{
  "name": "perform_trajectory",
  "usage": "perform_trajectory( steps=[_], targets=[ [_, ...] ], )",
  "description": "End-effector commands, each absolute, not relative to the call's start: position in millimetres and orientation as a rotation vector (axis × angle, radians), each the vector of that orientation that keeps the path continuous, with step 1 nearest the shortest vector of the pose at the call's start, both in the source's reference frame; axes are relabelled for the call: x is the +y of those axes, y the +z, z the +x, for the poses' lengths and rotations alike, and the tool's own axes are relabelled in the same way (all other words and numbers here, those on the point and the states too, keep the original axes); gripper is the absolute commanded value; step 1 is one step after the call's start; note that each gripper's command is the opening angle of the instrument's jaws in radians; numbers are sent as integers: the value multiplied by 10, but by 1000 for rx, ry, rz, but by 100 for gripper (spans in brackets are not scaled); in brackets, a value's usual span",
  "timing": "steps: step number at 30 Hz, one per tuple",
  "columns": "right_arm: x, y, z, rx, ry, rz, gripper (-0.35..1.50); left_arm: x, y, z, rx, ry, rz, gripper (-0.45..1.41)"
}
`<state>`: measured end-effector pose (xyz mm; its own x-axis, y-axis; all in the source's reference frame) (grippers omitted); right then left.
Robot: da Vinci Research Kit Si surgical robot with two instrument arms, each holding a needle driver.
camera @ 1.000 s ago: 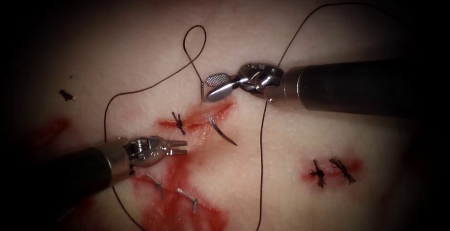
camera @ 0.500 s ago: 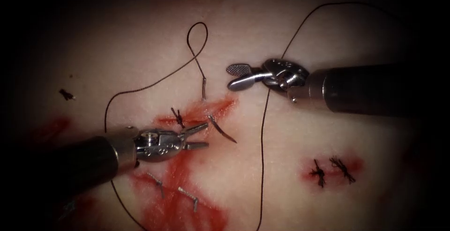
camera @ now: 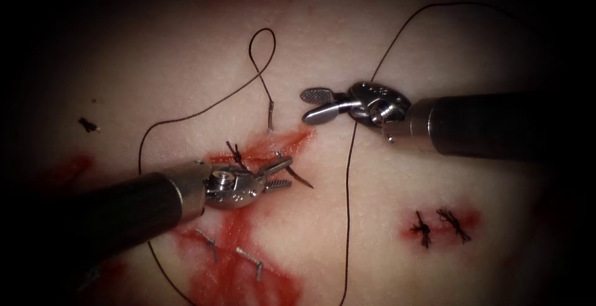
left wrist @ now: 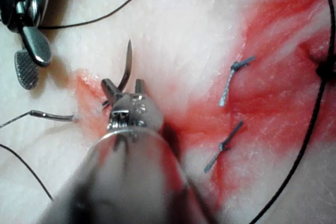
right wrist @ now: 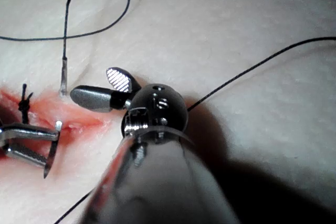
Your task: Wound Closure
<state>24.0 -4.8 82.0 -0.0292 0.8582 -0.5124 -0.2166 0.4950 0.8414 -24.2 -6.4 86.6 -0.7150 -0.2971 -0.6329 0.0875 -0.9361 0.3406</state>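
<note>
Needle (camera: 297, 174) sits driven through the tissue (camera: 347, 58) at the right end of the cut (camera: 264, 151): its swaged tail (camera: 270, 118) stands out of the surface above the cut, with the thread (camera: 261, 48) looping up from it, while its pointed end pokes out below the cut, slanting down to the right. Your left tool (camera: 280, 174) has its jaws parted around that emerging point, one jaw on each side of the steel and not closed on it; in the left wrist view the same tool (left wrist: 123, 88) straddles the needle (left wrist: 126, 66), whose tip rises clear beyond the jaws. Your right tool (camera: 313, 105) hangs just above and to the right of the cut, jaws spread wide and holding nothing, the ridged inner face of one jaw turned to the camera; the right wrist view shows it (right wrist: 100, 88) beside the needle's tail (right wrist: 63, 77). Thread trails from the loop down the left side behind the left shaft, and another run (camera: 347, 207) drops under the right tool toward the bottom edge. One tied stitch (camera: 236, 154) already crosses the cut to the left of the needle. Red fluid (camera: 233, 244) stains the tissue below it.
</note>
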Motion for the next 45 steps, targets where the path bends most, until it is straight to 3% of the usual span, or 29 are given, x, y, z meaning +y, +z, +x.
perform_trajectory(
  steps=[1, 12, 19, 21, 24, 25, 26, 27, 28, 32, 33, 45],
  targets=[
    [-51, 826, 249, 1327, 957, 630, 133, -65, 875, -249, -426, -2695, 1066, 62],
    [-54, 830, 254, 1330, 960, 621, 133, -64, 881, -264, -495, -2647, 1001, 88],
    [-56, 832, 257, 1330, 960, 616, 133, -63, 882, -271, -521, -2625, 1000, 81],
    [-55, 832, 258, 1330, 961, 615, 133, -63, 882, -272, -533, -2616, 998, 71],
    [-55, 832, 258, 1333, 963, 614, 131, -61, 882, -274, -559, -2604, 997, 32],
    [-55, 832, 257, 1334, 961, 617, 131, -60, 883, -275, -572, -2600, 999, 9],
    [-55, 832, 257, 1333, 962, 615, 128, -59, 883, -276, -577, -2597, 1007, -28],
    [-55, 831, 255, 1335, 956, 603, 119, -58, 883, -275, -570, -2592, 1017, -45],
    [-56, 831, 253, 1332, 970, 588, 108, -58, 883, -275, -566, -2588, 1023, -45],
    [-55, 829, 245, 1351, 896, 426, -20, -60, 882, -274, -517, -2608, 1095, -45],
    [-54, 828, 243, 1343, 898, 417, -35, -61, 882, -272, -497, -2620, 1120, -45],
    [-49, 824, 240, 1328, 793, 406, -35, -73, 845, -269, -169, -2736, 1564, -45]
  ],
)
